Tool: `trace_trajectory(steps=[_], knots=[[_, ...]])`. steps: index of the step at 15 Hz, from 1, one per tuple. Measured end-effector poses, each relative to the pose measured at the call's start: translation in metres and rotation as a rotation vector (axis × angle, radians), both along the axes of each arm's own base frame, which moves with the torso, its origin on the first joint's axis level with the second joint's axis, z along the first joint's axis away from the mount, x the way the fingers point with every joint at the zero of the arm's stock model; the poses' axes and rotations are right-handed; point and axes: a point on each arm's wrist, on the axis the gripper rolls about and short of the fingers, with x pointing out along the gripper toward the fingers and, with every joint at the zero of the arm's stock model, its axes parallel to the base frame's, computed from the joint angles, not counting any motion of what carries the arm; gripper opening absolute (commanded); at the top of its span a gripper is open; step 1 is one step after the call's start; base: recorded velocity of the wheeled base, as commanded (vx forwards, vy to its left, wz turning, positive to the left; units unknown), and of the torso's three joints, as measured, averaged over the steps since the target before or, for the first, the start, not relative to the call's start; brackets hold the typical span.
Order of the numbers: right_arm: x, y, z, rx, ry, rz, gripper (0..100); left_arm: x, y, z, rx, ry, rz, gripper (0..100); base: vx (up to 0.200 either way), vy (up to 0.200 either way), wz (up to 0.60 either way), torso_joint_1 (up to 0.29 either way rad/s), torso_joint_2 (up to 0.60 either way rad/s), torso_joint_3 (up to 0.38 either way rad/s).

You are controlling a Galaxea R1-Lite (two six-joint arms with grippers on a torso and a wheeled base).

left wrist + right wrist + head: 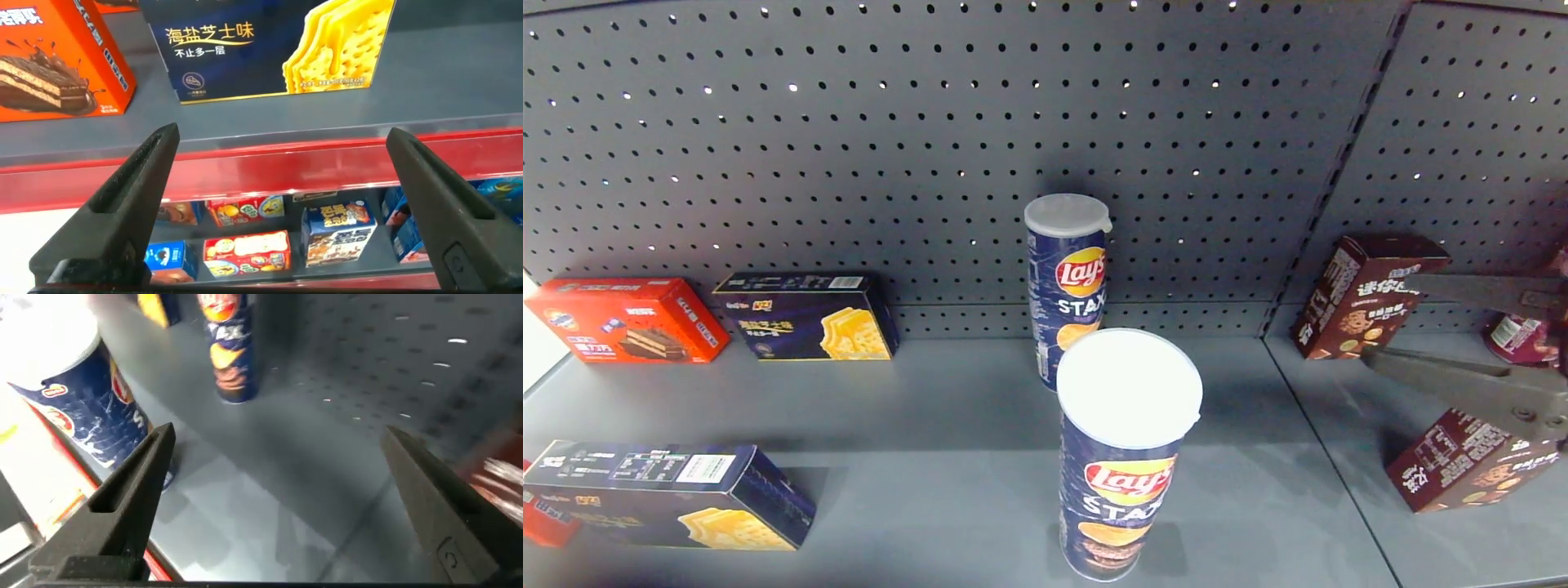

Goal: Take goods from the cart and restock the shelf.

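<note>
Nearest us, a tall navy cardboard crisp tube with a white plastic lid [1123, 457] stands upright at the front of the grey metal shelf [915, 408]. A second navy tube [1067, 286] stands behind it, close to the grey perforated back panel [849, 122]. Off to the right, our right gripper [1388, 320] hangs released and empty by a dark brown cardboard box [1347, 302]. Our left gripper [278, 204], likewise spread and holding nothing, sits before the shelf's red front edge [278, 159], with a navy cracker box [270, 45] beyond it.

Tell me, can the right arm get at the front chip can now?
Probably yes: the right gripper is open, and only bare shelf lies between it and the front chip can.
</note>
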Motion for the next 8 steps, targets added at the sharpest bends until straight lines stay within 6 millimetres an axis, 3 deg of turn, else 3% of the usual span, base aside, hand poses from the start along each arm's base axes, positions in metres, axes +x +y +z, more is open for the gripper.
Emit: trace_trajectory(steps=[8], knots=[[0.023, 0.052, -0.023, -0.116, 0.096, 0.184, 100, 0.0, 0.0, 0.0, -0.01, 0.001, 0.0, 100, 0.0, 0.0, 0.0, 0.0, 0.0, 0.0]])
